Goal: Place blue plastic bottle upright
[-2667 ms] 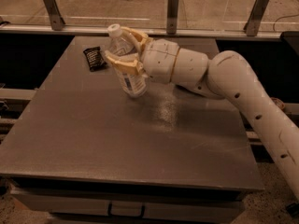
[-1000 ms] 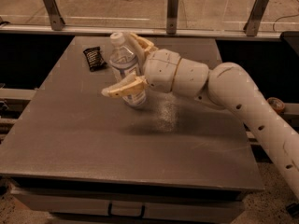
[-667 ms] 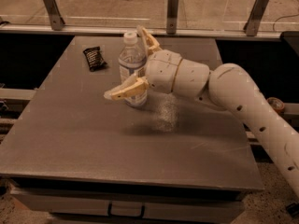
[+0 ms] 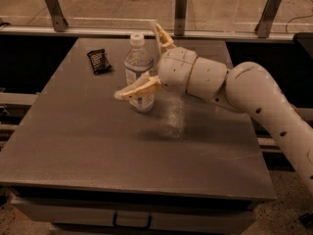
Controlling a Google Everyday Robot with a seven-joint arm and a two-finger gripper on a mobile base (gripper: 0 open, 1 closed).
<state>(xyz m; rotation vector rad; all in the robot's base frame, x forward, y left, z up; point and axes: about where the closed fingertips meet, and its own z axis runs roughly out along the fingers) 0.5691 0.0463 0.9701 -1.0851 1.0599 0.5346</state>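
Observation:
The plastic bottle [image 4: 139, 77] is clear with a white cap and a white-and-blue label. It stands upright on the grey table [image 4: 98, 146], a little behind the middle. My gripper [image 4: 137, 60] is open around it. One cream finger [image 4: 134, 90] crosses in front of the bottle's lower half. The other finger [image 4: 160, 35] sticks up behind and to the right of the cap. Neither finger visibly presses on the bottle.
A small dark snack packet [image 4: 99, 61] lies at the table's back left. A rail with metal posts [image 4: 180, 11] runs behind the table. My white arm [image 4: 259, 102] reaches in from the right over the table's right side.
The gripper held the tilted bottle shut in its fingers. The fingers have since spread wide apart, and the bottle now stands upright on the table.

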